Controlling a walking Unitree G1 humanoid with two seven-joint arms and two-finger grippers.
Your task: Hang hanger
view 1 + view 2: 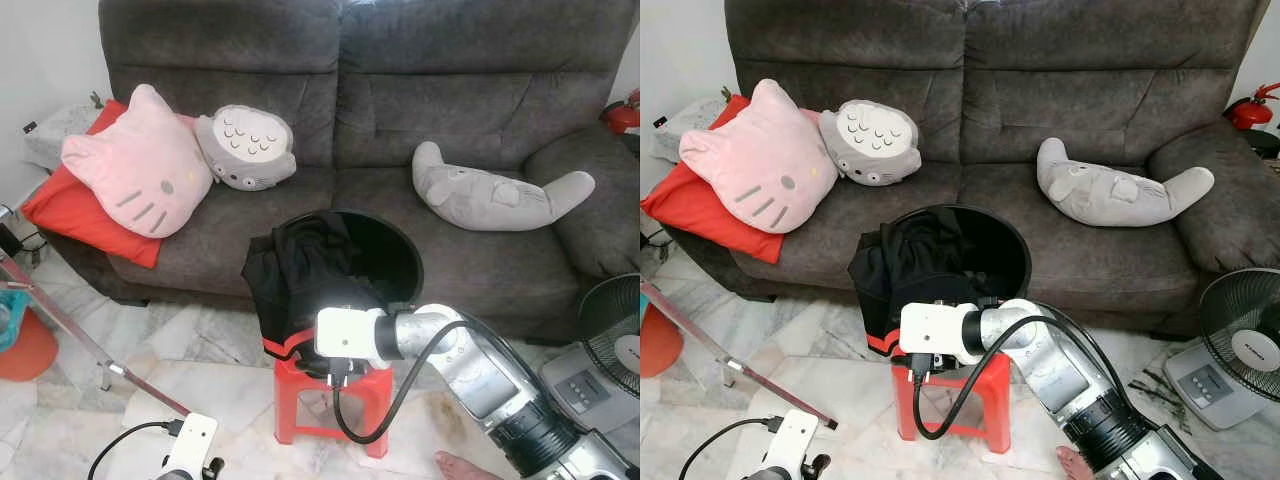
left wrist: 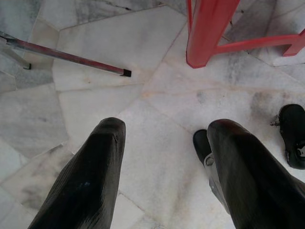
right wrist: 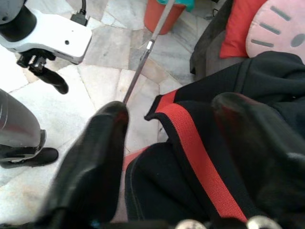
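A home living room — a grey sofa (image 1: 400, 120) along the far wall carries a pink cat cushion (image 1: 135, 160), a round grey plush (image 1: 246, 147) and a long grey plush (image 1: 495, 190). The floor (image 1: 230, 390) is pale marble tile, with a fan (image 1: 1240, 335) at near right.

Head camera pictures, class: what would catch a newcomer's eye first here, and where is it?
First, the silver right arm, its right claw open over the black garment with red trim that spills from a black basket on a red stool. Behind, a grey sofa holds a pink cat cushion at its left end.
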